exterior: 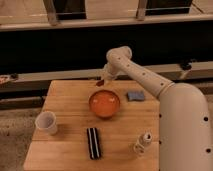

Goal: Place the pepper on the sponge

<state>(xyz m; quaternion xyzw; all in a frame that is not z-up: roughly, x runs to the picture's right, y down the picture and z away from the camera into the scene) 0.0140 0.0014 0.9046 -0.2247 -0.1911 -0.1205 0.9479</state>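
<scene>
My gripper (pixel 102 81) hangs just above the far edge of the wooden table (pixel 65 100), beyond the rim of the orange bowl (pixel 104 103). It is shut on the pepper (pixel 99 84), a small red piece showing at the fingertips. The sponge (pixel 135 95), a pale grey-blue pad, lies flat on the table to the right of the bowl, apart from the gripper. My white arm reaches in from the right and passes above the area behind the sponge.
A white cup (pixel 46 122) stands at the front left. A black ribbed bar (pixel 93 142) lies near the front edge, and a small white bottle (pixel 142 142) stands at the front right. A dark wall with a rail runs behind the table.
</scene>
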